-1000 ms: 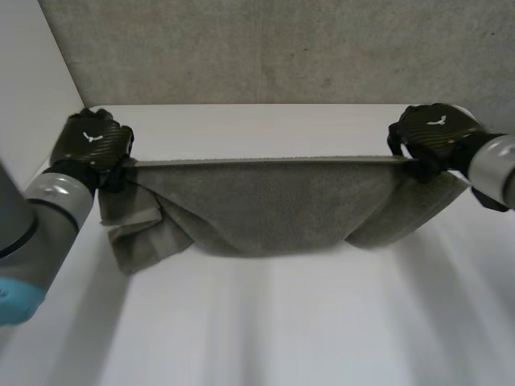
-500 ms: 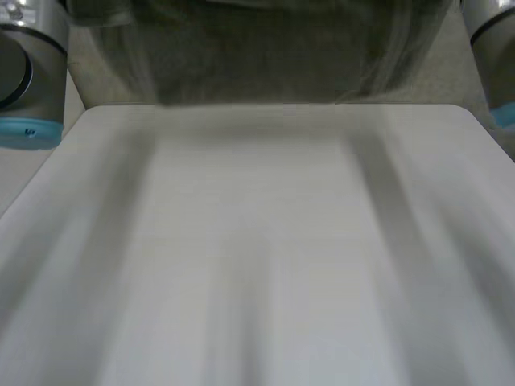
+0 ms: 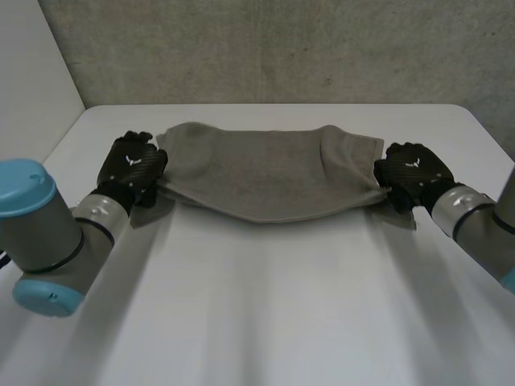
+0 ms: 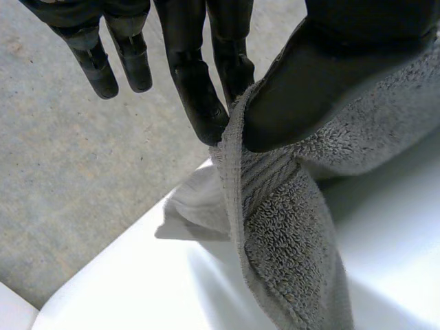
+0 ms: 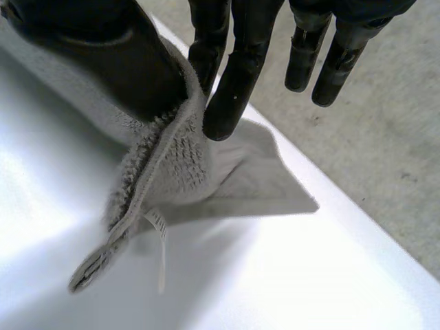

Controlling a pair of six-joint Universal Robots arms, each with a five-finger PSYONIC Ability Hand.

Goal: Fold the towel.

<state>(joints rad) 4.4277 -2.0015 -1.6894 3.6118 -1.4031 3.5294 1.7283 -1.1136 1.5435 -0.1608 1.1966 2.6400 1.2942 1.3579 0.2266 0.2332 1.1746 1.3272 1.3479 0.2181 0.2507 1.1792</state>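
Note:
A grey towel (image 3: 257,170) lies spread across the far half of the white table (image 3: 265,305), sagging between both hands. My left hand (image 3: 130,167) grips its left end. In the left wrist view the thumb (image 4: 302,82) pinches the towel's hemmed edge (image 4: 275,227) against the fingers (image 4: 199,96). My right hand (image 3: 409,175) holds the right end. In the right wrist view its thumb (image 5: 117,55) and fingers (image 5: 237,82) pinch the towel edge (image 5: 165,172), with a small label hanging below.
A grey concrete floor lies beyond the table's far edge. The grey floor (image 4: 75,179) shows beyond the table's corner in the left wrist view. The near half of the table is bare white surface.
Both hands swung the towel up out of view and back down. It hung stretched between raised hands; now it lies on the table's far half, both hands low at its ends.

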